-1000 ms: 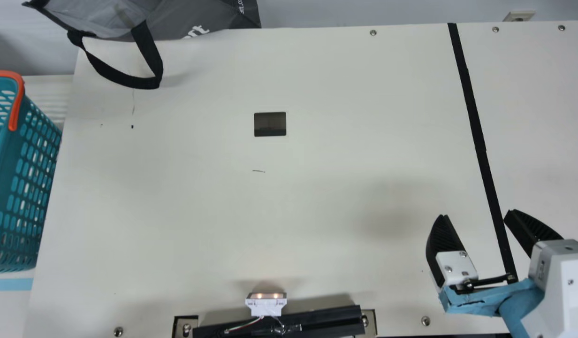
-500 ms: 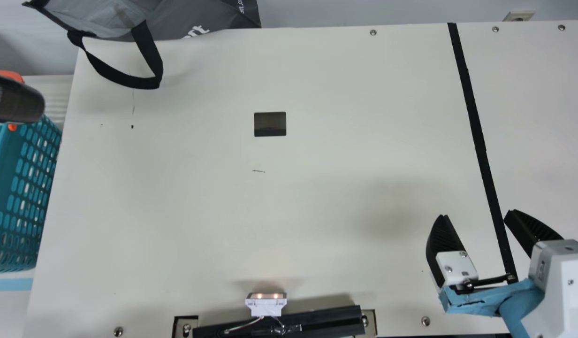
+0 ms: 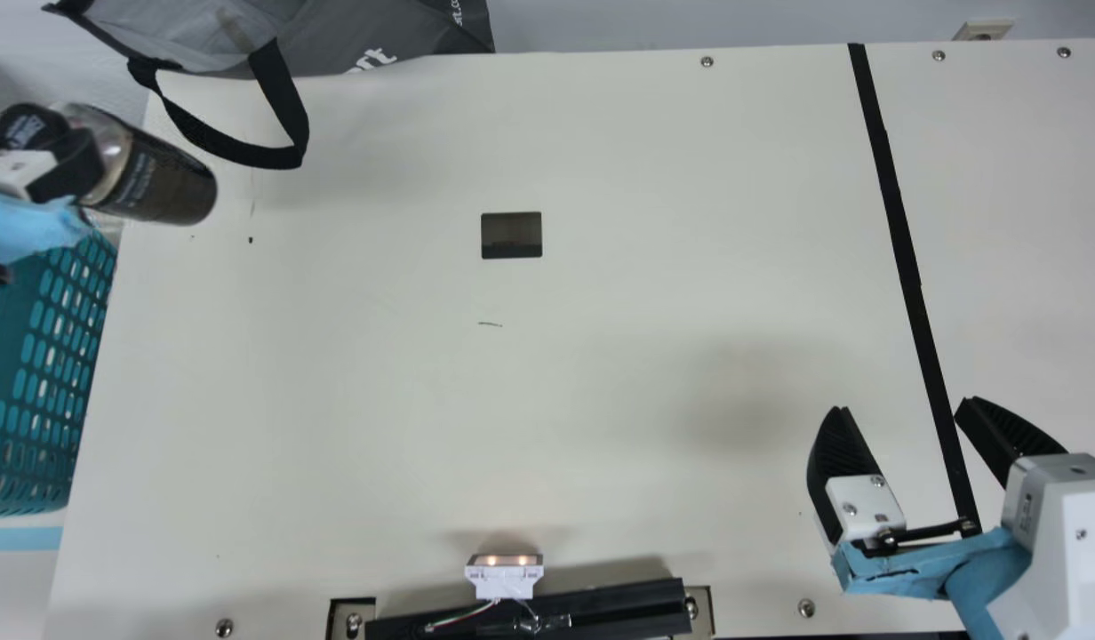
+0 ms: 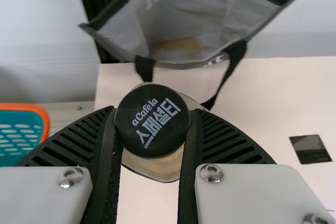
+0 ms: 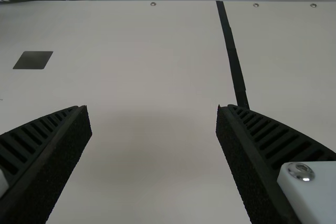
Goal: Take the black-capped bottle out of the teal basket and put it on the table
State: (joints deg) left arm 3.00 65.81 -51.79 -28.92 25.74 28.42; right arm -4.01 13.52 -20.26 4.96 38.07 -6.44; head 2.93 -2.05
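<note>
In the main view, my left gripper (image 3: 67, 160) is at the far left, shut on the black-capped bottle (image 3: 161, 182), which hangs tilted over the table's left edge, its base pointing right. The teal basket (image 3: 45, 373) stands beside the table under that arm, partly covered by it. The left wrist view has the bottle's black cap (image 4: 152, 120) between the fingers of my left gripper (image 4: 151, 129); the basket (image 4: 21, 132) is off to one side. My right gripper (image 3: 903, 404) is open over the table's right part, and in its wrist view the gripper (image 5: 154, 111) holds nothing.
A grey bag (image 3: 334, 36) with a black handle lies at the cream table's (image 3: 512, 400) back left. A black strip (image 3: 903, 240) runs down the right side. A small white device (image 3: 504, 578) sits at the front edge.
My left gripper and the bottle have come into the main view from the left, moving right from above the basket to the table's left edge. The right arm has stayed still.
</note>
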